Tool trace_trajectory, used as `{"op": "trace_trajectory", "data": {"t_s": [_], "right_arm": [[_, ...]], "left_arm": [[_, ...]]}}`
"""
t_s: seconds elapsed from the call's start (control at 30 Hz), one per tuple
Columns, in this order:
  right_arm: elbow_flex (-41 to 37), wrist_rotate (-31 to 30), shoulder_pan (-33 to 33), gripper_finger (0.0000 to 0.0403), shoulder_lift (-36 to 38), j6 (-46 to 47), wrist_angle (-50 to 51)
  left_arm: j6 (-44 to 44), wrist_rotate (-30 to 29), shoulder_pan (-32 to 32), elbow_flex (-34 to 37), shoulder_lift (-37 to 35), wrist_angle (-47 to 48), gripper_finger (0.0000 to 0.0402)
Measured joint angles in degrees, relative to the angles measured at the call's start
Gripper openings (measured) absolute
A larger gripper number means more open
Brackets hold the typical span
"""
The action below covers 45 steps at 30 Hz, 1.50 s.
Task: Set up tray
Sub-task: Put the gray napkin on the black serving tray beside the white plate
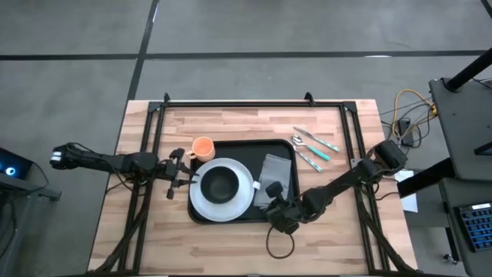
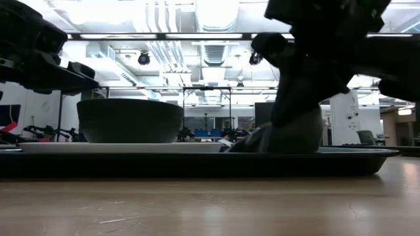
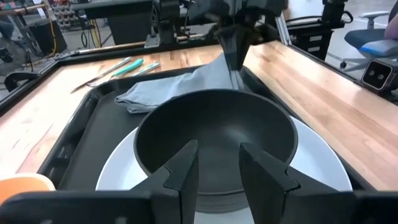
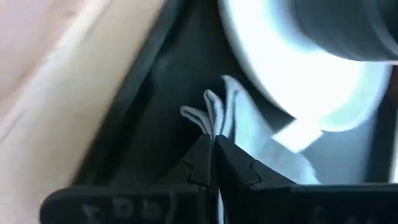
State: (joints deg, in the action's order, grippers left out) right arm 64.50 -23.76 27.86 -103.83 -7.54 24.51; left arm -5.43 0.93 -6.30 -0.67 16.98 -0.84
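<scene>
The black tray (image 1: pixel 244 214) lies mid-table. On it rests a white plate (image 1: pixel 231 206) carrying a black bowl (image 1: pixel 219 183). To the plate's right a grey napkin (image 1: pixel 278 171) lies on the tray floor. My right gripper (image 1: pixel 273 192) is shut on the napkin's near end. My left gripper (image 1: pixel 183 166) hovers open just off the tray's left rim, pointing at the bowl (image 3: pixel 214 134), with nothing between its fingers (image 3: pixel 183 168). My right gripper pinches the napkin's near end (image 4: pixel 212 115) between its two fingers, and several folds of cloth stick out past the tips. The fingers slant down from the table's near right. The pinched part rises in a peak (image 3: pixel 221 65); the rest (image 3: pixel 174 93) lies on the tray.
An orange cup (image 1: pixel 202 148) stands by the tray's far left corner. Teal-handled cutlery (image 1: pixel 315 148) lies on the wood beyond the tray's far right corner. A black frame (image 1: pixel 254 104) borders the table's far edge and sides. Bare wood lies in front of the tray.
</scene>
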Motion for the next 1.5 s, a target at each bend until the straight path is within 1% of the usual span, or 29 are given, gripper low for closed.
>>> {"op": "trace_trajectory", "data": {"t_s": [0.1,0.13,0.17,0.23,0.3,0.4,0.5,0.57,0.67,0.8,0.87,0.93,1.07,1.27,1.5], "right_arm": [[1.16,-5.54,0.02,0.0009,0.27,3.66,3.14],[1.51,-6.57,0.0,0.0009,0.34,4.59,4.73],[1.77,-6.25,-0.02,0.0009,0.37,4.8,6.37],[1.86,-2.78,-0.06,0.0009,0.37,4.81,9.3],[1.58,-0.06,0.0,0.0009,0.37,5.94,9.61],[1.27,1.22,0.05,0.0009,0.37,6.33,9.56],[1.1,5.39,-0.09,0.0009,0.37,6.51,9.38],[1.1,7.04,-0.05,0.0009,0.37,6.76,8.64],[1.1,8.29,0.04,0.0009,0.37,6.68,7.42],[0.77,13.52,-0.07,0.0009,0.37,6.18,6.95],[0.36,13.95,-0.03,0.001,0.35,5.82,6.5],[-0.04,12.42,0.04,0.0015,0.35,5.87,6.27],[-0.57,10.04,-0.08,0.0042,0.32,5.87,6.35],[-0.99,8.73,-0.11,0.0102,0.32,6.04,6.54],[0.06,8.63,-0.16,0.0166,0.32,6.09,6.6]], "left_arm": [[0.0,-0.02,0.0,0.0,0.76,0.0,0.0096],[0.0,0.0,0.0,0.0,0.98,-0.02,0.0096],[0.0,0.0,0.02,0.0,1.19,-0.01,0.0096],[0.0,0.0,0.02,0.0,1.66,0.0,0.0096],[0.0,-0.01,0.02,0.0,1.94,-0.02,0.0096],[0.0,0.0,0.01,0.0,2.47,0.0,0.0096],[0.0,0.0,0.02,0.0,2.92,0.0,0.0096],[0.0,-0.02,0.0,0.0,3.09,0.0,0.0096],[0.0,0.0,0.01,0.0,3.35,0.0,0.0096],[0.0,-0.01,0.0,0.0,3.33,0.0,0.0096],[0.0,-0.01,0.02,0.0,3.33,-0.02,0.0096],[0.0,0.0,0.0,0.0,3.33,0.0,0.0096],[0.0,0.0,0.0,0.0,3.33,0.0,0.0096],[0.0,-0.01,0.01,0.0,3.31,0.0,0.0096],[0.0,-0.01,0.0,0.0,3.3,0.0,0.0096]]}}
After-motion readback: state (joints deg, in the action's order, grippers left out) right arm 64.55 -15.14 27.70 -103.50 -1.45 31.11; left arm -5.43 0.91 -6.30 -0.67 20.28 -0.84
